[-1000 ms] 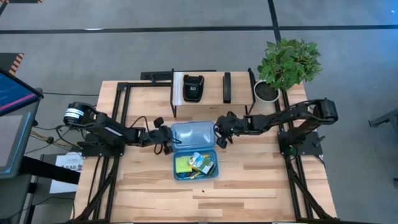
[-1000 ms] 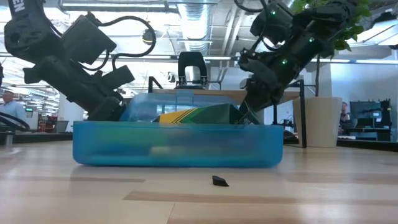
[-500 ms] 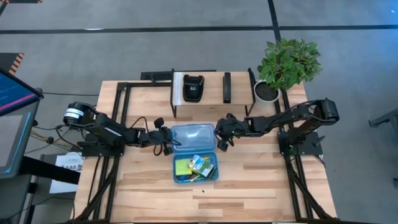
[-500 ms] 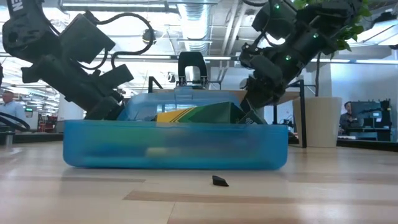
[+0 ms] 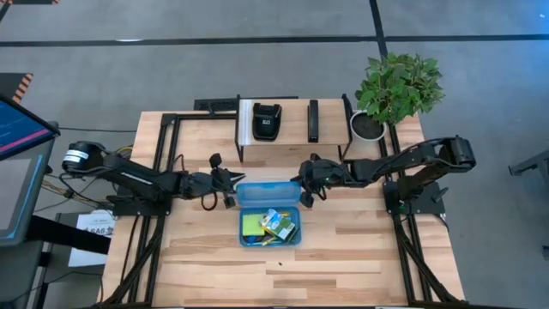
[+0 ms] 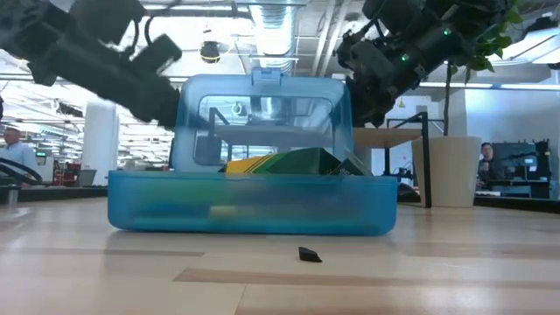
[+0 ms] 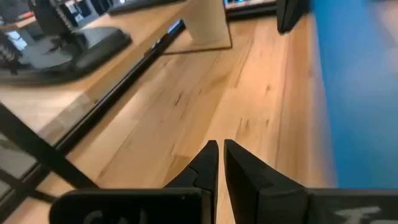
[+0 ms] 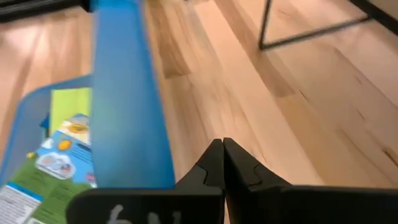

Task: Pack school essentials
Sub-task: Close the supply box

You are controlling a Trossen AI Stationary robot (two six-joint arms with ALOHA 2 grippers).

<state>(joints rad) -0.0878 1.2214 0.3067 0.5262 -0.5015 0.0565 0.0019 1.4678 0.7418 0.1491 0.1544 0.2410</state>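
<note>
Two clenched grippers, left (image 5: 228, 184) and right (image 5: 302, 190), flanked your blue case (image 5: 269, 225) mid-table, grasping nothing; its lid (image 6: 259, 122) stood upright, and the crayon box (image 5: 279, 227) and sticky pad (image 5: 252, 227) lay inside.

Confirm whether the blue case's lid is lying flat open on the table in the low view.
No: the lid stands nearly upright above the case's tray, not flat.

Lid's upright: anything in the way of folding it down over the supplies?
Possibly the crayon box: in the low view it pokes above the tray's rim, so the lid may land on it. Nothing else visible blocks it. The left end effector and right end effector, both shut, sit at the lid's ends.
</note>
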